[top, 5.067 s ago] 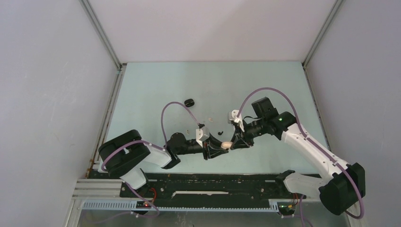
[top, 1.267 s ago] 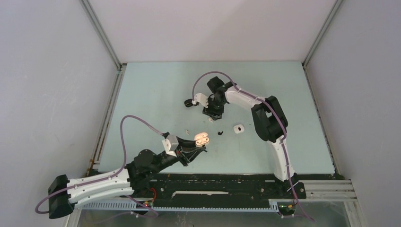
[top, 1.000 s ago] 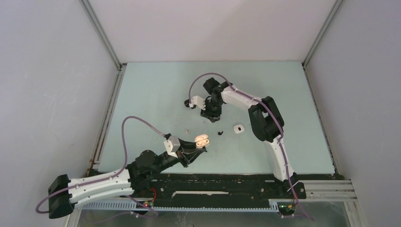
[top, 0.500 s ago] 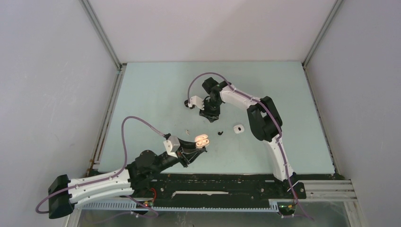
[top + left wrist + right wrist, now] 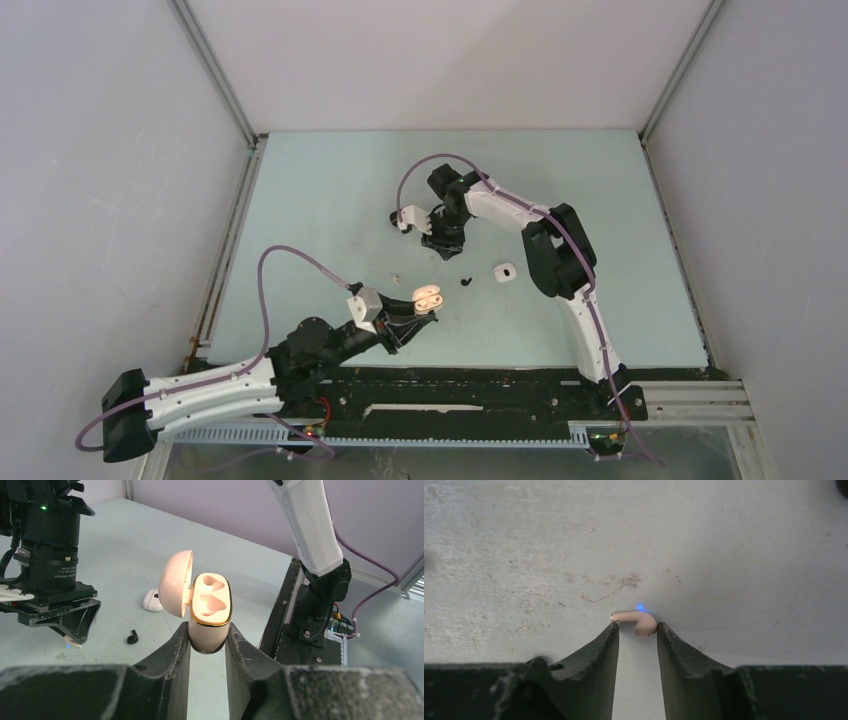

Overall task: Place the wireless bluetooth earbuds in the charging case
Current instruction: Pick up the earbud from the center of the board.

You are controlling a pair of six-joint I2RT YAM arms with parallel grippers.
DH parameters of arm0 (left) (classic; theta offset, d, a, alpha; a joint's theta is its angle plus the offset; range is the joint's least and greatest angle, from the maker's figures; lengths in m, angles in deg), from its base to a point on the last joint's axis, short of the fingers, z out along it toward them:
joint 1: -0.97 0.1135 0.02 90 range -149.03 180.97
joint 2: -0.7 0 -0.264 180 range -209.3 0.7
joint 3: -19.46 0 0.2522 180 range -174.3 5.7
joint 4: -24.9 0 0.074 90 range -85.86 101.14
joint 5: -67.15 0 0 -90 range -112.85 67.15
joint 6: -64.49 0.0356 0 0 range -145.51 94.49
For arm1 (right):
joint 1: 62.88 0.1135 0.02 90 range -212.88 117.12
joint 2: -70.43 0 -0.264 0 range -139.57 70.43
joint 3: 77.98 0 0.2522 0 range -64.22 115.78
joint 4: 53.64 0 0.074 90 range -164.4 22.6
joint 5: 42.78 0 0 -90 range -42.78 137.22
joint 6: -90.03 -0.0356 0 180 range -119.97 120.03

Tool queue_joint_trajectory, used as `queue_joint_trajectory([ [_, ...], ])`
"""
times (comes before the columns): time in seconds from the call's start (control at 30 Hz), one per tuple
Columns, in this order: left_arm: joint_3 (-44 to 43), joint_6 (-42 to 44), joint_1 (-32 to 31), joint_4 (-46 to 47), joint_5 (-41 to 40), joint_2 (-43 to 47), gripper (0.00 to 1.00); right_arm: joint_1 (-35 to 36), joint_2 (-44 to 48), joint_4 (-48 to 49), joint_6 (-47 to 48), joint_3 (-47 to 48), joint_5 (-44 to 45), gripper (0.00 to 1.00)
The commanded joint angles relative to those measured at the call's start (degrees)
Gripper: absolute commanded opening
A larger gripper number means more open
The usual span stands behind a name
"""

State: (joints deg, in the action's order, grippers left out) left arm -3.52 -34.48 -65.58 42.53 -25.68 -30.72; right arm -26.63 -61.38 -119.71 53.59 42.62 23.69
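Right fingers [image 5: 600,650] sit narrow either side of the pale earbud [image 5: 638,622] lying on the worktop [image 5: 734,545], can't tell if they're pinching it yet. It's only at the very tips tho, so imo go a bit lower b4 squeezing. Left fingers [image 5: 172,652] clamp the open charging case [image 5: 211,607], lid up, both wells empty.

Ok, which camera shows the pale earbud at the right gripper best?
Right wrist: the pale earbud lies whole on the table between the tips of the right gripper. Left wrist catches only its pale end under that gripper; from top external the gripper hides it.
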Motion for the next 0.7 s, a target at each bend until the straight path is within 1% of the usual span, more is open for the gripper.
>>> queue_joint_trajectory([
  [0.0,-0.6,0.9,-0.3,0.7,-0.8,0.8,0.0,0.1,-1.2,-2.3,5.4,1.9,-2.6,0.36],
  [0.2,-0.7,0.9,-0.3,-0.1,-1.1,1.6,0.0,0.2,-3.4,-6.9,8.0,4.7,-2.1,0.32],
  [0.33,-0.5,1.1,-0.3,-0.1,-1.3,1.8,0.0,0.3,-3.0,-7.1,8.3,4.0,-2.6,0.26],
  [0.5,-0.7,1.5,-0.3,-0.6,-1.0,1.6,0.0,0.5,-1.0,-4.2,7.1,0.7,-3.0,0.17],
  [0.67,-0.3,1.7,-0.3,-0.5,-1.8,1.8,0.0,0.4,4.1,1.8,4.6,-6.2,-1.6,0.07],
])
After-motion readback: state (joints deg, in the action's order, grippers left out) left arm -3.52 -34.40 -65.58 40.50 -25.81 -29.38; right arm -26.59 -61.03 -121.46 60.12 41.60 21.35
